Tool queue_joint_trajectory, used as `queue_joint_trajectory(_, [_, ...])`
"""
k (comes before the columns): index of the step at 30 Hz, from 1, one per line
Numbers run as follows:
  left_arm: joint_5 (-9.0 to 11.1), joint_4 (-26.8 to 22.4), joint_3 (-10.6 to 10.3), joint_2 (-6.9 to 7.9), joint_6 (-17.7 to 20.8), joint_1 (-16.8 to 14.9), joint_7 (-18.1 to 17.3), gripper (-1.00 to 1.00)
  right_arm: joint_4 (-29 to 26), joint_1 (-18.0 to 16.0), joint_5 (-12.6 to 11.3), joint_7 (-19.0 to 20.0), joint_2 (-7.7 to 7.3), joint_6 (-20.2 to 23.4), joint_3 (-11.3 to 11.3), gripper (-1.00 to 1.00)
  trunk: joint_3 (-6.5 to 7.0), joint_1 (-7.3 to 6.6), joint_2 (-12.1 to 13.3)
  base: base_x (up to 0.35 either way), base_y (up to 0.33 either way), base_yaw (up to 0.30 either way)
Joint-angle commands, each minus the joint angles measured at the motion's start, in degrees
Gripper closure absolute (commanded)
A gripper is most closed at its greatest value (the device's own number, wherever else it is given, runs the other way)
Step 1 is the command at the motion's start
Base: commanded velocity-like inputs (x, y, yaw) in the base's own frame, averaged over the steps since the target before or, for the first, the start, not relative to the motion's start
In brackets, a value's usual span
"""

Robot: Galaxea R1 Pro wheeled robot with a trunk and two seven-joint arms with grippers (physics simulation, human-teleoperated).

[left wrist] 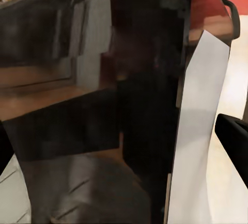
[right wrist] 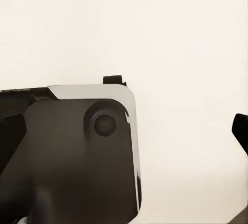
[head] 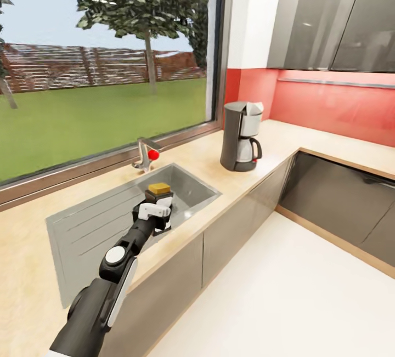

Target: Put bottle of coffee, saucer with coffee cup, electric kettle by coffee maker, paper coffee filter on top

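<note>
Holding coffee bottle over the sink

Holding the bottle of coffee (head: 159,195), the left gripper (head: 156,210) is clamped round its dark body, yellow-gold cap up, above the steel sink (head: 109,220) set in the countertop (head: 258,165). Coffee maker (head: 241,136) stands on the countertop past the sink's far end, well apart from the bottle, w/ a white paper coffee filter (head: 254,108) on top. Red-knob tap (head: 147,154) sits behind the sink, by the window. Left wrist view: dark glossy bottle (left wrist: 103,105) close up. Right gripper: can't tell whether fingers are apart or together.
</note>
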Motion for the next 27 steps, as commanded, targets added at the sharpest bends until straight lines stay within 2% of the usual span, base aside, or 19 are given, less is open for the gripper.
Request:
queue_joint_trajectory(1, [-0.39, -0.10, 0.07, -0.04, 0.32, -0.04, -0.29, 1.00, 0.06, -0.05, 0.43, 0.25, -0.01, -0.21, -0.49, -1.00, -0.11, 0.05, -0.10, 0.280, -0.154, 0.000])
queue_joint_trajectory(15, [-0.27, -0.01, 0.02, -0.05, 0.23, -0.04, -0.28, 1.00, 0.06, -0.05, 0.43, 0.25, -0.01, -0.29, -0.58, -1.00, -0.11, 0.05, -0.10, 0.253, -0.179, 0.000])
queue_joint_trajectory(27, [-0.30, 0.12, 0.03, -0.06, 0.21, -0.04, -0.20, 1.00, 0.06, -0.05, 0.43, 0.25, -0.01, -0.28, -0.58, -1.00, -0.11, 0.05, -0.10, 0.172, -0.229, 0.000])
